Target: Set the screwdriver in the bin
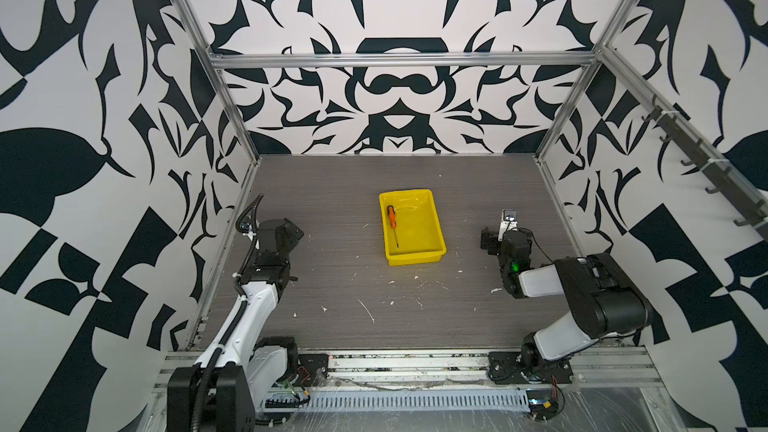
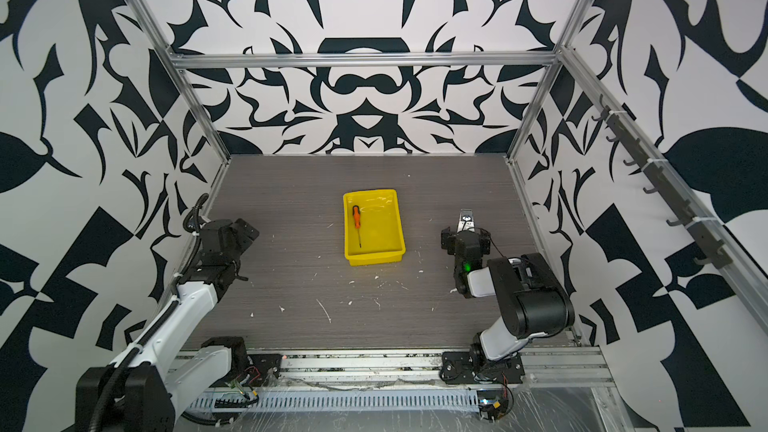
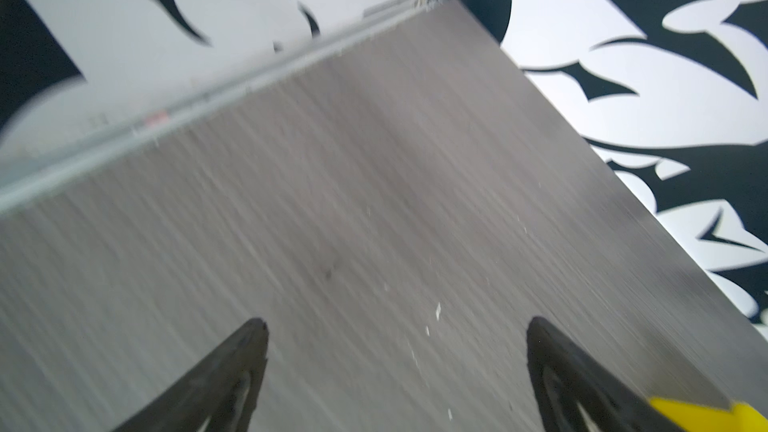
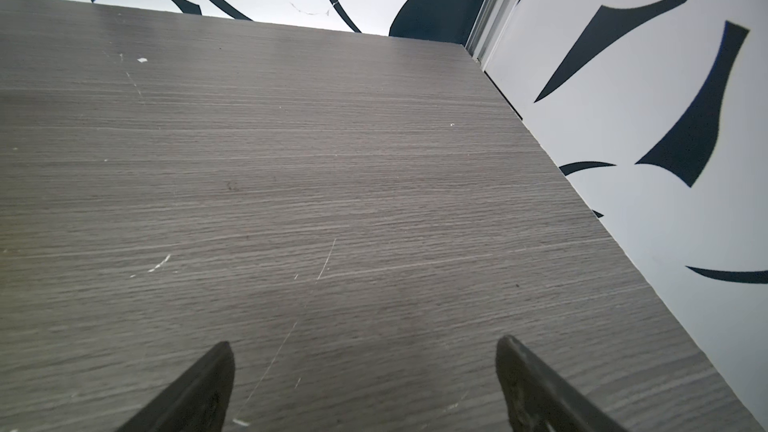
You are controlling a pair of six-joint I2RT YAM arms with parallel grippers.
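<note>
Screwdriver [image 1: 392, 224] is lying flat inside the bin [image 1: 419, 228], along its left wall, mid-frame in both top views on my counter [image 1: 374, 305]. I see the left end effector [image 3: 395, 326] released, fingers spread over bare counter at frame left. Right end effector [image 4: 363, 344] is released as well, empty, well right of the bin.

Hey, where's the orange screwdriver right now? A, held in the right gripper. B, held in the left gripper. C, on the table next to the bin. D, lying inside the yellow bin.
D: in both top views the screwdriver lies flat inside the bin, near its left wall.
</note>
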